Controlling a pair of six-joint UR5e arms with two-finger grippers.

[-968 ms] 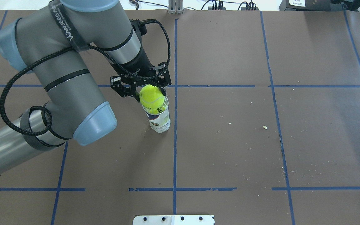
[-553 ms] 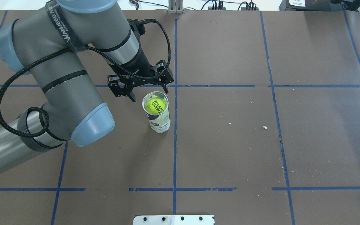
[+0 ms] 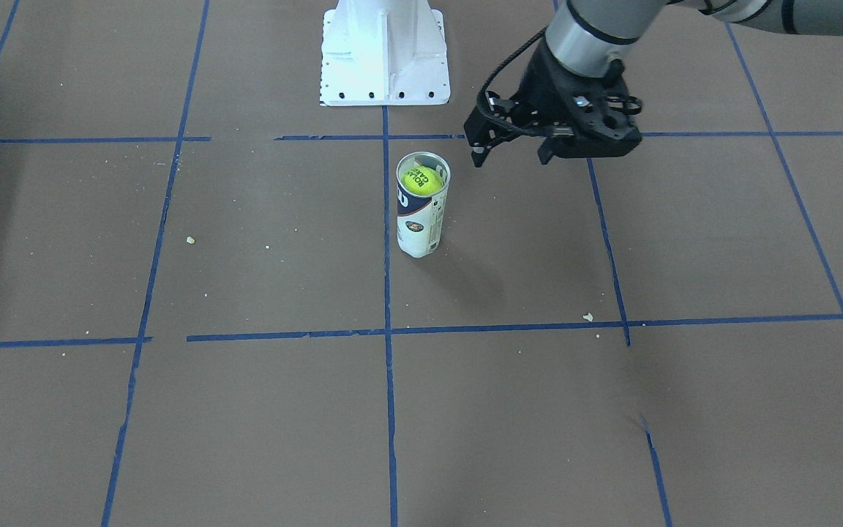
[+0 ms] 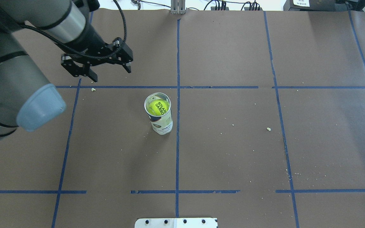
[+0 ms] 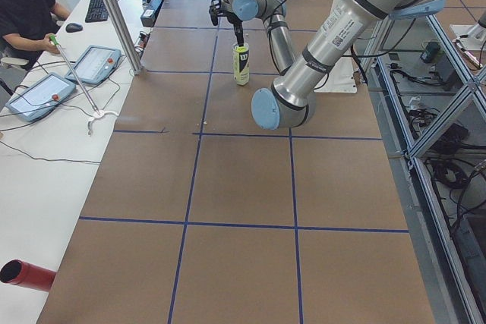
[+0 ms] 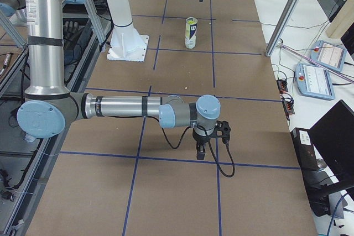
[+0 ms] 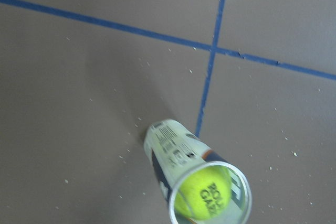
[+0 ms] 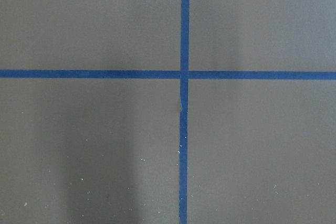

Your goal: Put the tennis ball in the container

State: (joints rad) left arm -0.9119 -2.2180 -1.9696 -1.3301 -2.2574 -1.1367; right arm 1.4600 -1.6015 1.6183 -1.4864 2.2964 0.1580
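The tennis ball (image 4: 158, 107) sits inside the container (image 4: 163, 123), near its open top, with the dark lettering facing up. The container stands upright on the counter (image 4: 233, 152). In the overhead view the left pincer (image 4: 110, 73) hangs at 10 o'clock from the container, apart from it, its fingers spread and holding nothing. The right pincer (image 6: 203, 150) is well apart from the container; it is spread.

Released: tennis ball (image 4: 159, 107) now sits inside container (image 4: 162, 123). Left gripper (image 4: 111, 74), jaws spread, has withdrawn well clear of container, apparently higher.
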